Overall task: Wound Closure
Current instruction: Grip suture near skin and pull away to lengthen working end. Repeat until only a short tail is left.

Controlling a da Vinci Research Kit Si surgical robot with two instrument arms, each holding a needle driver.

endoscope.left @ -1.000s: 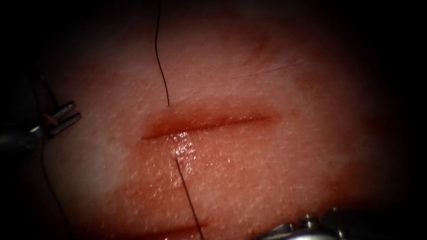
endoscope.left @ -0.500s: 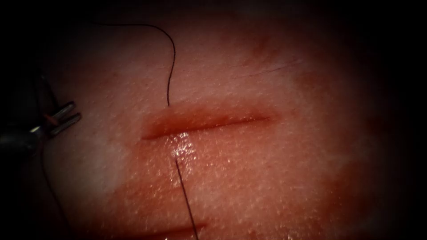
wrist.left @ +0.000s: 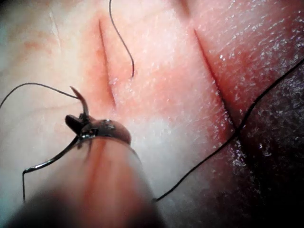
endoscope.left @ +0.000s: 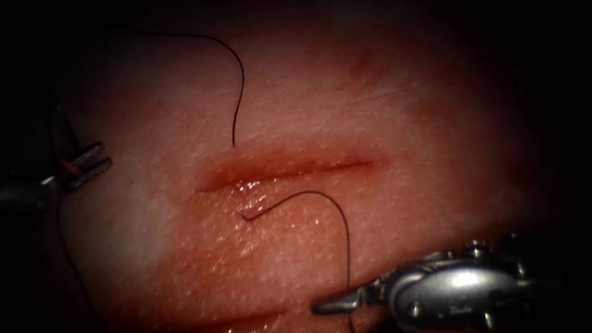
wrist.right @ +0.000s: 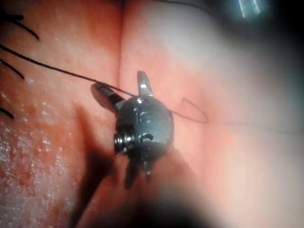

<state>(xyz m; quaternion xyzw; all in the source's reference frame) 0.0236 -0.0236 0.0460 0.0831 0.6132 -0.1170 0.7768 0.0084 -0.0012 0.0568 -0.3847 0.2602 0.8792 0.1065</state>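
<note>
Left arm's slim metal two-jawed tool (endoscope.left: 86, 164) sits well left of cut (endoscope.left: 290, 171), off pink pork-belly tissue's (endoscope.left: 431, 203) edge; jaws clamp curved steel needle (wrist.left: 66, 135) mid-curve. Needle clear of tissue, sharp tip up toward cut, tail end trailing thin black thread (endoscope.left: 237, 92). Right arm's silver wristed tool (endoscope.left: 336, 304) low, below cut; jaws spread wide, thread (wrist.right: 61, 70) running between them, not gripped.

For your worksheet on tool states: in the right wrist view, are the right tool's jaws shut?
No: the right tool has its two jaws spread apart, with the thread running between them.
</note>
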